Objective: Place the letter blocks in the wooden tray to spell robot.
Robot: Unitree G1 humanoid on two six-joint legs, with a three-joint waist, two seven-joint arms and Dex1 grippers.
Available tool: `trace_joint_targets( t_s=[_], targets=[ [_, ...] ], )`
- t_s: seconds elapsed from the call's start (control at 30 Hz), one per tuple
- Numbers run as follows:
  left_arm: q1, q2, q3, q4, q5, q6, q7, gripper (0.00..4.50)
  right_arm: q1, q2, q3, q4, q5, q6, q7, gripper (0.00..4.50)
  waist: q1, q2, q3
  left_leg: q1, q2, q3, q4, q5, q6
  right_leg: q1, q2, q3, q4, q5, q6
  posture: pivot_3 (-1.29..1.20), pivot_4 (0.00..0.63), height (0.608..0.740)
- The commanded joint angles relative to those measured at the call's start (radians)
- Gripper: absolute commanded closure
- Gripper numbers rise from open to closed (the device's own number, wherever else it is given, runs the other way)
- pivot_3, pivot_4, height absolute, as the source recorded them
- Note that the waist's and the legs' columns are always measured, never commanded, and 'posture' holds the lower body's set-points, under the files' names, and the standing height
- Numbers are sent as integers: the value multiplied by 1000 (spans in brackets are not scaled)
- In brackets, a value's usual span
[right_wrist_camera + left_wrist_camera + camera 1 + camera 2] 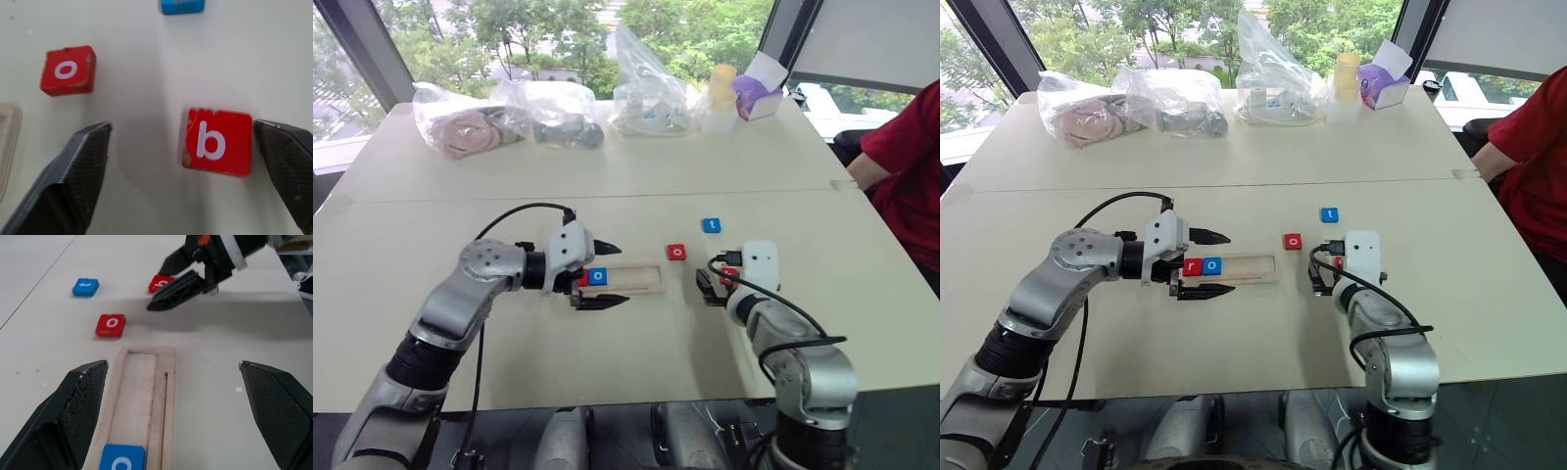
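The left arm was bent across the pale table (431, 245), its left gripper (1203, 262) turned sideways with both black fingers spread wide, astride the left end of the long pale wooden tray (1252, 266). A red "r" tile (1193, 266) and a blue "o" tile (1212, 265) were seen lying in that end of the tray, between the fingers. The right arm was held low, its right gripper (186, 161) released and parted. A red "b" tile (218, 142) was seen on the table between the fingers, touching one. A red "o" tile (676, 252) and a blue "t" tile (711, 225) lay loose beyond the tray.
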Motion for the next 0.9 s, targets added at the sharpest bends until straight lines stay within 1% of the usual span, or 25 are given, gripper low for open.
trace_joint_targets(
  t_s=[0.03,0.07,0.13,0.17,0.2,0.27,0.33,0.43,0.53,0.57,0.73,0.9],
  targets=[
    [-14,42,65,-20,-43,26,-23,0,-24,-173,-4,-55,112,-140,251,74,0,0,0,0,0,0,0,0,0,0,0,0,0,0,0,0,150,740],
    [-15,55,77,-37,-70,54,-36,0,-11,-247,-21,-38,158,-196,361,74,0,0,0,0,0,0,-1,0,0,0,0,0,-1,0,1,0,150,740],
    [-16,81,103,-79,-138,122,-62,0,30,-394,-35,20,197,-349,564,74,0,-1,1,0,0,-1,-1,0,1,1,1,-1,-2,-1,2,0,150,740],
    [-16,95,110,-98,-163,148,-74,0,46,-446,-39,56,204,-414,632,74,1,-1,1,0,0,0,-2,-1,1,2,1,-1,-3,-1,2,0,150,740],
    [-13,116,113,-117,-181,169,-90,0,56,-493,-33,98,193,-481,679,74,1,-1,1,0,0,0,-1,-1,2,4,1,-3,-4,-2,3,0,150,740],
    [7,208,81,-161,-138,156,-145,0,46,-582,-8,207,143,-604,746,74,1,-1,1,1,0,0,-1,-1,2,5,1,-3,-5,-2,3,0,150,740],
    [4,245,94,-187,-146,176,-142,0,18,-635,4,324,131,-705,823,74,-1,-1,2,1,-1,1,-1,-1,2,5,1,-2,-5,-2,2,0,150,740],
    [-1,260,115,-200,-161,193,-115,0,-5,-663,21,453,126,-824,892,74,2,-1,2,3,0,1,0,-1,2,7,0,-1,-5,-3,0,0,150,740],
    [10,278,137,-216,-174,217,-105,0,-32,-667,49,588,79,-937,913,74,4,-2,2,3,0,1,1,-1,2,8,1,-2,-4,-3,0,0,150,740],
    [14,284,141,-222,-177,222,-105,0,-41,-662,52,619,73,-954,911,74,4,-2,2,3,-1,1,1,-1,2,8,1,-2,-4,-3,0,0,150,740],
    [34,322,158,-260,-175,236,-93,0,-95,-672,97,815,47,-1080,1004,74,4,-2,3,3,0,1,0,-1,2,7,0,-2,-4,-2,3,0,150,740],
    [46,327,165,-248,-167,227,-80,0,-202,-621,118,1031,55,-1134,1051,74,0,-2,3,4,0,1,1,-1,2,9,1,-2,-4,-2,1,0,150,740]
  ],
)
